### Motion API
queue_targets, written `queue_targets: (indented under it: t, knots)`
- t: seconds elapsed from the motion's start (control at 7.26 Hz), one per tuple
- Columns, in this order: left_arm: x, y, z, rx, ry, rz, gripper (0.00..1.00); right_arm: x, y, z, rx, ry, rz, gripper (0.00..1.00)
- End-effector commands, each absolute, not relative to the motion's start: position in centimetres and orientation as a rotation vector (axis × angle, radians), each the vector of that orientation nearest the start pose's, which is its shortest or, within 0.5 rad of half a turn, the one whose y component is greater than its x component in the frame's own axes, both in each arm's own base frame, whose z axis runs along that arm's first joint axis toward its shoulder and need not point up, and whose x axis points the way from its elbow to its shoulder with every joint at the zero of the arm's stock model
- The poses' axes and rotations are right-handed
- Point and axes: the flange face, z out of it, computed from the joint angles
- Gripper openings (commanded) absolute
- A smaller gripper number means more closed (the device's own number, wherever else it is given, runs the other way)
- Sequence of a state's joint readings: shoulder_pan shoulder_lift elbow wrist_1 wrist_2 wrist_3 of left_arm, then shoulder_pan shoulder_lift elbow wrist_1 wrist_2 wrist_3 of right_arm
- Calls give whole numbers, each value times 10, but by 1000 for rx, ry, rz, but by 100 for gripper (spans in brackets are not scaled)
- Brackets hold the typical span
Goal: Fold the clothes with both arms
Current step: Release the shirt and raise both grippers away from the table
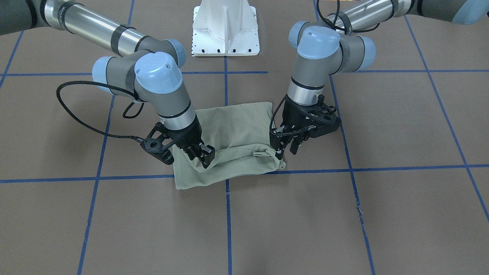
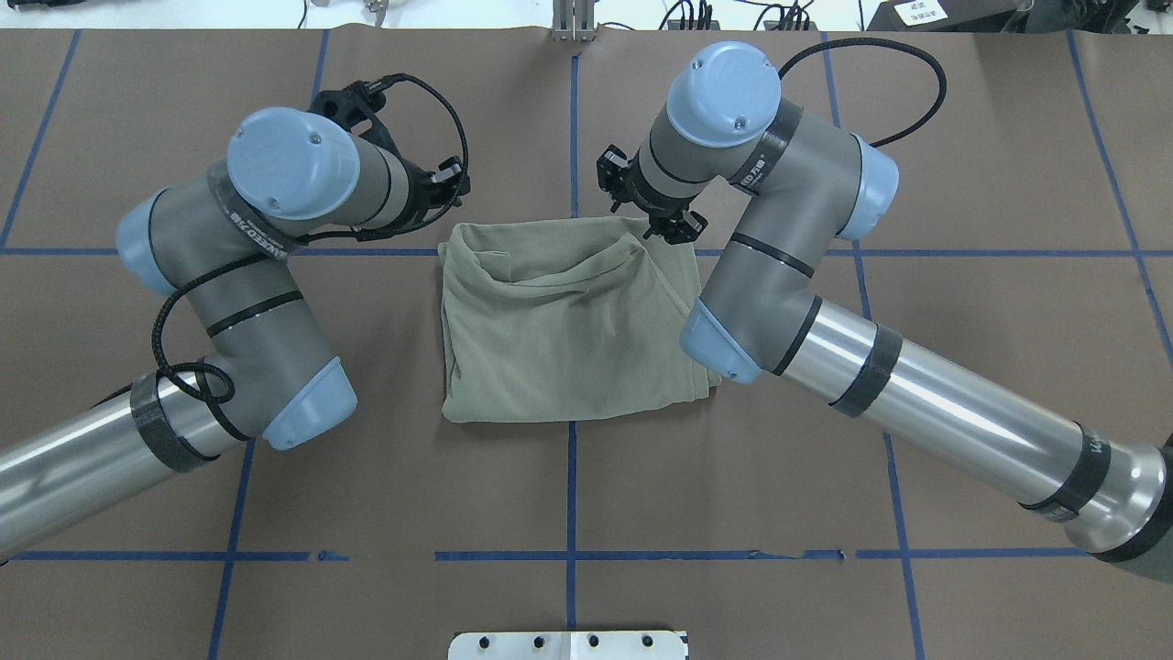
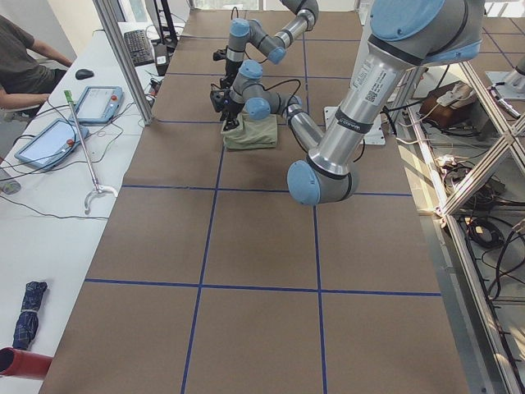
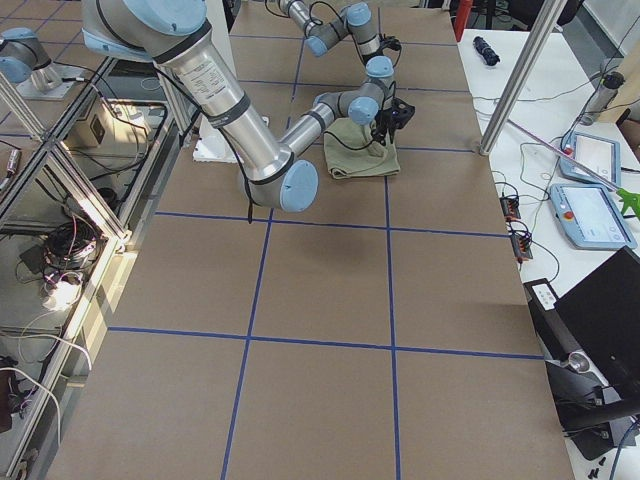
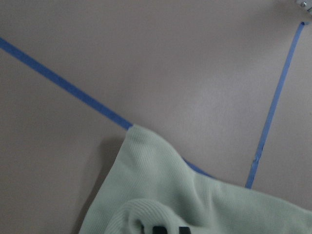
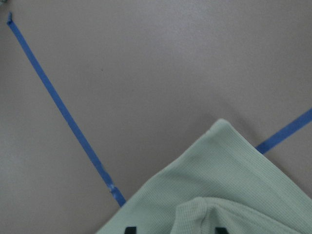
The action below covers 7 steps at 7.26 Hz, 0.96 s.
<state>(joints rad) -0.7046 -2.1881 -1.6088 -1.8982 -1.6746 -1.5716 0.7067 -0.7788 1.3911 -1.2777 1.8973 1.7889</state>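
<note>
Sage-green ribbed knit shirt [image 2: 568,339], doubled into a compact rectangle, is seen lying flat at the middle of the brown table [image 2: 962,302], across a crossing of blue tape lines [image 2: 571,477]. Both black 2-finger grippers are set above the cloth, near the edge farthest from the white pedestal base [image 1: 226,34], 1 toward each end. A raised ridge of cloth lies by the right gripper [image 1: 204,156], and the fabric is not held in its tips. The left gripper [image 1: 286,149] is set at the opposite corner, where a ribbed roll of cloth lies at its tips in the wrist view. Whether that roll is clamped cannot be told. A late fold is judged to be in hand, with the far edge already folded over. For the next move, both grippers would be drawn away from the cloth, empty, once the left one is sure to be free of it. The cloth would then be left lying on the table, without the lower layers being dragged.
</note>
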Motion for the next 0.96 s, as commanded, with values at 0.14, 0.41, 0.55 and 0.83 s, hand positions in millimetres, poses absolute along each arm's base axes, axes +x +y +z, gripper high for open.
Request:
queue_targets:
  t: [0.14, 0.41, 0.55, 0.83]
  knots:
    - [427, -572, 254, 280, 962, -500, 100, -501, -587, 216, -78, -978, 703, 100]
    - [361, -606, 268, 304, 952, -316, 100, -425, -631, 232, -93, -987, 600, 100]
    - [306, -625, 298, 341, 918, -194, 100, -364, -660, 254, -83, -958, 528, 100]
    - [191, -649, 363, 450, 799, -18, 100, -229, -686, 330, 29, -835, 356, 100]
